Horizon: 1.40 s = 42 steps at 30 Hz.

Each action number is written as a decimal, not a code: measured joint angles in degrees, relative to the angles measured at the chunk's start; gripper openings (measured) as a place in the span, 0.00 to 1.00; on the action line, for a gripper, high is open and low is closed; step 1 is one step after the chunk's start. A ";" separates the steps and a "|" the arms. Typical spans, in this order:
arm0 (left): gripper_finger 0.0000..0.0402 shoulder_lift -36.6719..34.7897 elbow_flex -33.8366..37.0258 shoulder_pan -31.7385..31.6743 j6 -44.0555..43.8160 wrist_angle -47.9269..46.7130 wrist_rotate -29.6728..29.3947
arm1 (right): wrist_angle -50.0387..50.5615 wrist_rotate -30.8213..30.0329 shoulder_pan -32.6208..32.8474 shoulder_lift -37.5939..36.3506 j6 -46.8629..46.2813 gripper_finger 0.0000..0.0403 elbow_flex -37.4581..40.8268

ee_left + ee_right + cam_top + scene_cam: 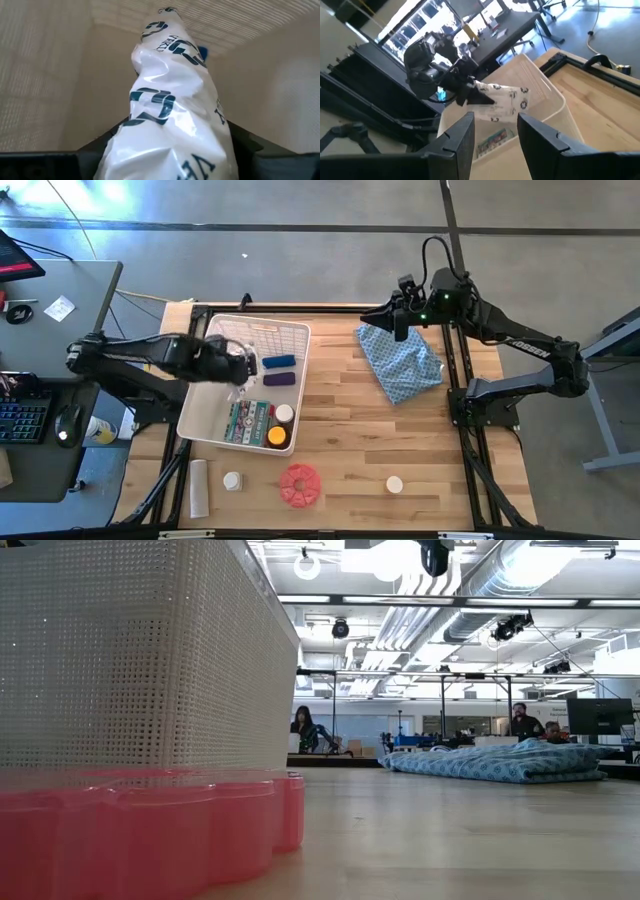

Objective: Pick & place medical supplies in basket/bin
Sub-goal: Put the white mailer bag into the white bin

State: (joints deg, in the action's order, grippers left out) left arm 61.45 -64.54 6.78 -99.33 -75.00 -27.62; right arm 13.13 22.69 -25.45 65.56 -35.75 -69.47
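While the left gripper [238, 363] hangs over the middle of the white bin [200, 408], its jaws are clamped on a crinkled white printed packet [170, 115], which juts out past the fingers with dark blue lettering on its glossy film. Below and beside it in the bin lie a blue cylinder [279, 362], a purple cylinder [279, 379], a green-white packet [247, 423], a white-capped jar [285, 413] and a yellow-capped bottle [277, 436]. The left arm reaches in level from the table's left edge.

On the bare wood near the front edge sit a red disc [299, 484], a white tube [199, 487], and two more white-capped jars [232, 480], one well to the right [395, 484].

A blue patterned cloth [402, 360] lies crumpled toward the far right. The right gripper [495, 137] hovers above the cloth's far end, fingers parted narrowly and holding nothing, facing the bin.

Across the room beyond the table, people [303, 728] sit at desks.
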 joint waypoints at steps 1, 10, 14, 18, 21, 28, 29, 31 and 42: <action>0.58 -0.27 1.13 0.89 -3.08 -0.13 -0.64 | 0.39 0.23 0.00 0.00 0.31 0.35 0.00; 0.63 0.02 8.72 2.26 -12.64 0.17 -2.19 | 1.31 0.43 0.00 0.00 2.77 0.35 0.00; 0.63 -0.09 9.96 2.25 -14.35 -0.08 -2.45 | 1.33 0.50 0.00 0.00 2.80 0.35 0.00; 0.67 -0.07 10.01 2.26 -14.47 0.11 0.35 | 1.30 0.69 0.00 0.00 2.80 0.35 0.00; 0.71 -0.07 10.01 2.26 -13.47 0.23 1.68 | 1.31 0.69 0.00 0.00 2.80 0.35 0.00; 0.89 -0.07 10.01 2.26 -11.77 0.41 3.82 | 1.32 1.03 0.00 0.00 2.80 0.35 0.00; 0.91 -0.07 9.92 2.26 -11.47 0.30 4.37 | 1.39 1.26 0.00 0.00 2.80 0.35 0.00; 0.96 -0.07 9.09 2.26 -10.25 -0.38 4.83 | 1.75 1.81 0.00 0.00 2.74 0.35 0.00; 0.91 -0.11 -3.99 2.24 2.14 -9.65 4.75 | 4.70 6.00 0.00 0.00 1.22 0.35 0.00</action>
State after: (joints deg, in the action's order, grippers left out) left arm 61.34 -68.53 9.02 -97.19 -84.64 -22.87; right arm 17.82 28.69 -25.45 65.56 -34.52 -69.47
